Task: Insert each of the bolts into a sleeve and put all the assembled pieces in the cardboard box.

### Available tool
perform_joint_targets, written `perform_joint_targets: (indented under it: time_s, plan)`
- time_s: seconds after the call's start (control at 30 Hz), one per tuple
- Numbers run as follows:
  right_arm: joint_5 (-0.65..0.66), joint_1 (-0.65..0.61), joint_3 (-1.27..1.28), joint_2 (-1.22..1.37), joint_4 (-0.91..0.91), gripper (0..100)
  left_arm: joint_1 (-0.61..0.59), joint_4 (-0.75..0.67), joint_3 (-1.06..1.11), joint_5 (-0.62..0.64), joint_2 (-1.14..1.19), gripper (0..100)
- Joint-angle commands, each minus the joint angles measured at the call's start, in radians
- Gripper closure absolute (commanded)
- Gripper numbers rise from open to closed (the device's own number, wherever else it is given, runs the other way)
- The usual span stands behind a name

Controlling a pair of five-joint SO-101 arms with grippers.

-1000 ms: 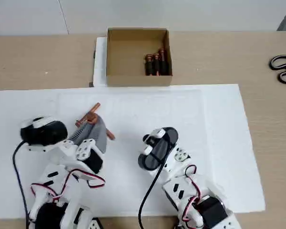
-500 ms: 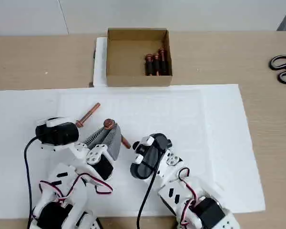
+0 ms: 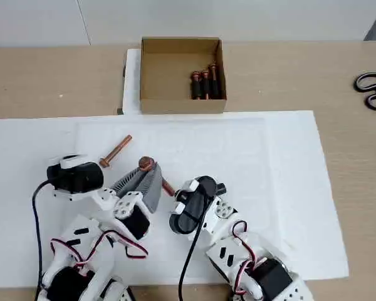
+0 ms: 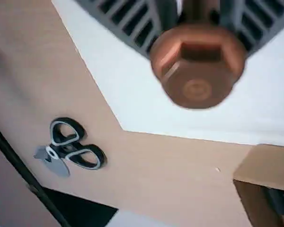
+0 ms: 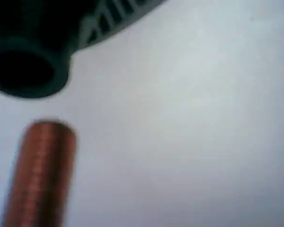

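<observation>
Two copper-coloured bolts lie outside the box, and one of them is in the left claw (image 3: 147,170). Its grey ribbed fingers (image 3: 138,183) are closed on the shank of this bolt (image 3: 145,164) just under the head. The left wrist view shows that head as a smooth hexagon on a round flange. The shank runs across the claw, and its threaded end pokes out on the far side towards the right arm.

The right claw (image 5: 42,42) grips a black sleeve (image 5: 23,71), a matte tube with a round dark opening, and one ribbed finger (image 5: 109,21) lies against it. In the right wrist view the held bolt's threaded tip sits just beside the sleeve's mouth, apart from it and not inside.

The second bolt (image 3: 116,151) lies flat and slanted on the white sheet (image 3: 269,175), near the left arm and touching nothing else. The sheet is a pale rectangle with a soft look that covers most of the near side of the light wooden table (image 3: 50,75).

The square, open-topped cardboard box (image 3: 182,105) stands beyond the sheet's far edge, partly on a smaller white pad. Three assembled pieces (image 3: 207,83) lie side by side against its right wall, each a dark sleeve with a copper head showing at one end.

A pair of black-handled scissors (image 3: 371,89) rests on the bare wood at the table's right edge, well apart from everything else.
</observation>
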Motion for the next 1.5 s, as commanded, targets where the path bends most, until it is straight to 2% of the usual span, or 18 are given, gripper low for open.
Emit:
perform_joint_targets:
  time_s: [0.0,0.23,1.13,1.3,1.47]
  plan:
    - [0.008,-0.013,-0.009,-0.004,-0.033,99.5,0.021,0.012,-0.05,0.006,-0.008,99]
    - [0.009,-0.076,-0.009,-0.005,-0.079,99.5,0.021,0.015,-0.021,0.006,-0.008,99]
    - [0.011,-0.068,-0.12,-0.004,-0.036,99.5,0.035,0.018,0.028,-0.023,-0.008,99]
    - [0.048,-0.068,-0.123,-0.004,-0.044,99.5,0.124,0.106,0.028,-0.041,-0.008,99]
    - [0.074,-0.021,-0.123,-0.004,-0.102,99.5,0.132,0.149,0.028,-0.123,-0.008,99]
